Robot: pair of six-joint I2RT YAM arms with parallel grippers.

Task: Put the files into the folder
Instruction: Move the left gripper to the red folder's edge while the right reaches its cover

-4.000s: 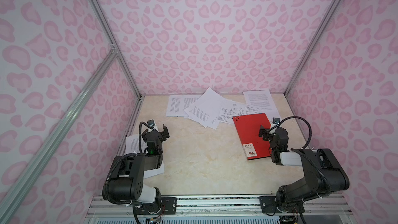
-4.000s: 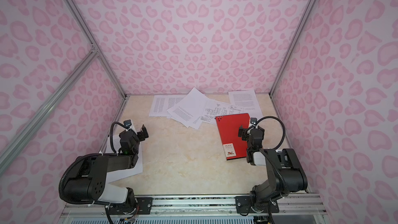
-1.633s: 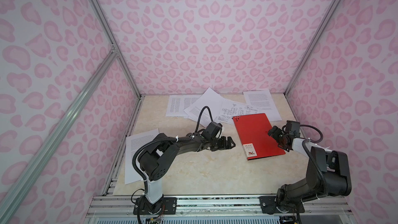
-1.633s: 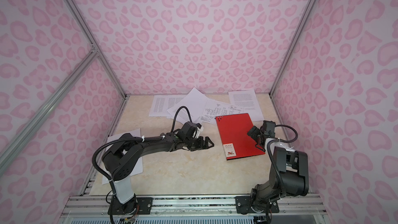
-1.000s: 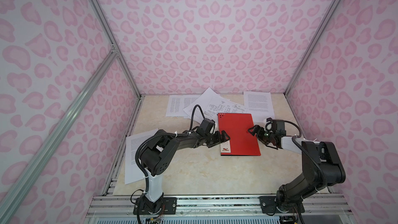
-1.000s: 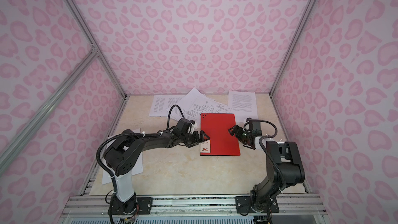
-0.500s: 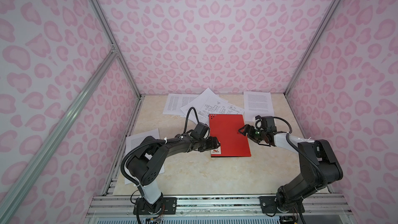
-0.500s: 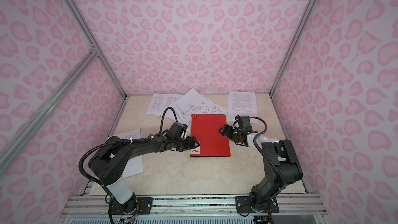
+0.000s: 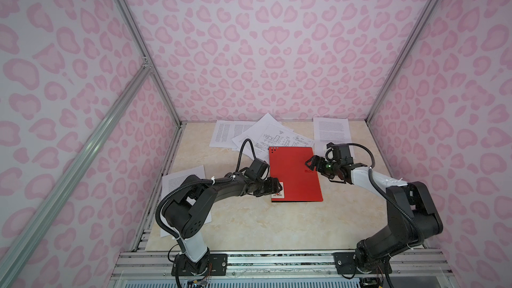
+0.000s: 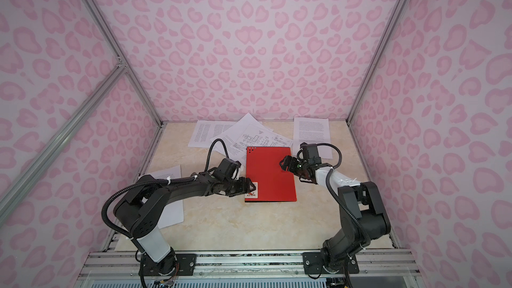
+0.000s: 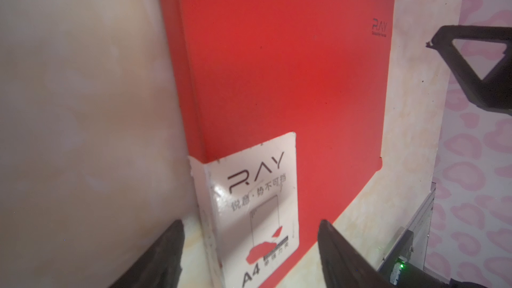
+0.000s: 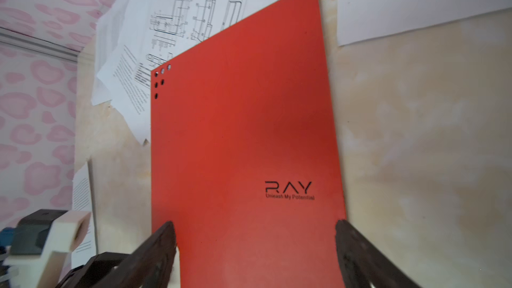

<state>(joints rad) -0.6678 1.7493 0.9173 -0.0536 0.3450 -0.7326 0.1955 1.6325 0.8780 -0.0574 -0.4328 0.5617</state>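
The red folder (image 9: 293,175) lies closed and flat in the middle of the table in both top views (image 10: 270,174). Its white label (image 11: 255,198) is at the near left corner. My left gripper (image 9: 277,188) is open, with its fingers on either side of that labelled corner (image 11: 250,225). My right gripper (image 9: 310,163) is open, low over the folder's right part by the RAY logo (image 12: 288,189). The files are white sheets. Several overlap behind the folder (image 9: 243,134), a drawing sheet (image 9: 285,139) on top. One lies at the back right (image 9: 331,131), one under my left arm (image 9: 180,181).
Pink patterned walls close in the table on three sides, with aluminium posts at the back corners (image 9: 177,112). A metal rail (image 9: 277,259) runs along the front edge and carries both arm bases. The folder's far edge overlaps the drawing sheet.
The folder has slid left from the right side to the middle and turned square to the table. The right gripper moved left with it, the left one moved right to its labelled corner, and the left jaws narrowed a little.
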